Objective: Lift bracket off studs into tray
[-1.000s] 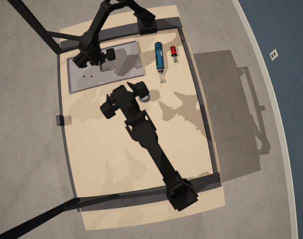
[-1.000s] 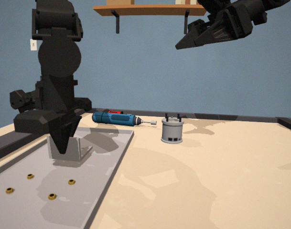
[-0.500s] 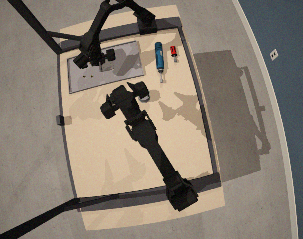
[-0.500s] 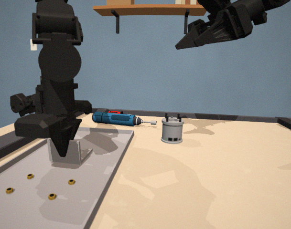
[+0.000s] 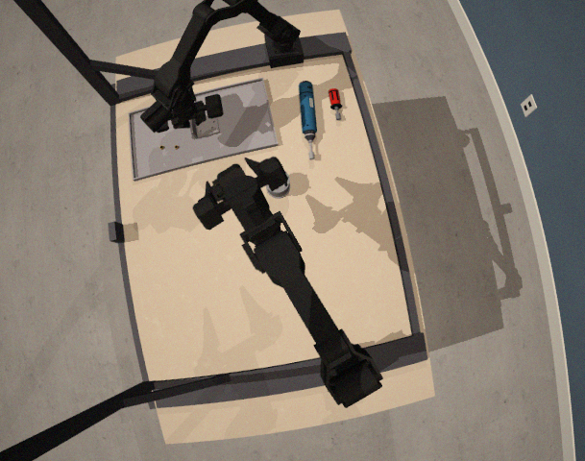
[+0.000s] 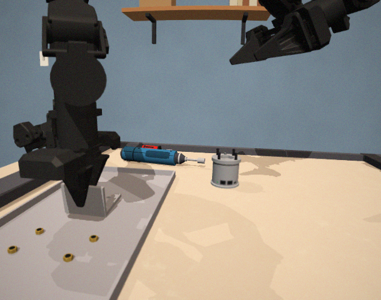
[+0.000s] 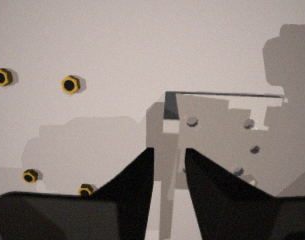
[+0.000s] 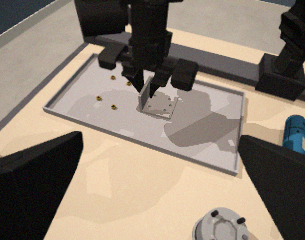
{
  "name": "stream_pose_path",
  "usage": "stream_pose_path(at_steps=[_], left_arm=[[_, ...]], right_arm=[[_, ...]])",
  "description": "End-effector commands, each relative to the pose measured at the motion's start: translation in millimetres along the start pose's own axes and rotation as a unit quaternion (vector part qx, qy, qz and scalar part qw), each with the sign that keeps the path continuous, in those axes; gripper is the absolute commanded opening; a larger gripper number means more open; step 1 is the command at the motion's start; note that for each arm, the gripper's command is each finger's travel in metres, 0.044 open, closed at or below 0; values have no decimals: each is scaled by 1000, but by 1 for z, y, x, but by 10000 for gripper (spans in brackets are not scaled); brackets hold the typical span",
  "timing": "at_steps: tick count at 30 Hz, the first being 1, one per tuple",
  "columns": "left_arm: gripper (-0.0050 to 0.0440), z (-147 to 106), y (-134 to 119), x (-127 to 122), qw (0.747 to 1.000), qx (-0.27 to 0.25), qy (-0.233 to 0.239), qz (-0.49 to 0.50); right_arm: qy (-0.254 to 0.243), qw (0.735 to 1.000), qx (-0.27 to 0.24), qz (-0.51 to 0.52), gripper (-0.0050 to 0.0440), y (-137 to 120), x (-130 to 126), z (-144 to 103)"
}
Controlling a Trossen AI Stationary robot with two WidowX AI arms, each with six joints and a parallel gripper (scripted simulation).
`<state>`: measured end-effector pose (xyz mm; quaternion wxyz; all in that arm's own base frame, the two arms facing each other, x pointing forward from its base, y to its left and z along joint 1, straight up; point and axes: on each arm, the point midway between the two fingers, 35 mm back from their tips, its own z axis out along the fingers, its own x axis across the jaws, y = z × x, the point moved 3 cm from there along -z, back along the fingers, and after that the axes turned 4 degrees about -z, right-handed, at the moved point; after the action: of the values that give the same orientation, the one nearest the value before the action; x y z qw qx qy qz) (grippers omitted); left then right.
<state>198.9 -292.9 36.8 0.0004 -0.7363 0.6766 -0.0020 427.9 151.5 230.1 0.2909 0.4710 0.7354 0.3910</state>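
Note:
The grey L-shaped bracket (image 5: pixel 206 128) rests on the floor of the grey tray (image 5: pixel 242 124), with one flange upright and the drilled flange flat; it also shows in the side view (image 6: pixel 88 201) and the left wrist view (image 7: pixel 217 135). My left gripper (image 7: pixel 169 154) hangs straight above it in the side view (image 6: pixel 79 200), its fingers slightly apart on either side of the upright flange, no longer pinching it. The joint module (image 6: pixel 225 170), a short grey cylinder with bare studs on top, stands upright on the table. My right gripper (image 6: pixel 235 59) is open and empty, high above the module (image 8: pixel 223 227).
Several brass nuts (image 6: pixel 67 257) lie loose in the tray's near end (image 7: pixel 70 84). A blue powered screwdriver (image 5: pixel 307 111) and a small red tool (image 5: pixel 333 99) lie at the far edge of the table. A dark rail borders the table.

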Motion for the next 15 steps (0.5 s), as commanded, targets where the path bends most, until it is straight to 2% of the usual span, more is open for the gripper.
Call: stream_pose_path(at_steps=[1,4,6,13,15], left_arm=[[192,-7,-1,3,1000,7,10,-1],[264,-7,-1,3,1000,7,10,-1],[264,-7,-1,3,1000,7,10,-1],[432,-7,-1,3,1000,7,10,-1],[440,-7,-1,3,1000,7,10,-1]], right_arm=[[-2,1000,-13,0,440,10,-1,-6],[-2,1000,-13,0,440,10,-1,-6],[-2,1000,-13,0,440,10,-1,-6],[-2,1000,-13,0,440,10,-1,-6],[-2,1000,-13,0,440,10,-1,-6]])
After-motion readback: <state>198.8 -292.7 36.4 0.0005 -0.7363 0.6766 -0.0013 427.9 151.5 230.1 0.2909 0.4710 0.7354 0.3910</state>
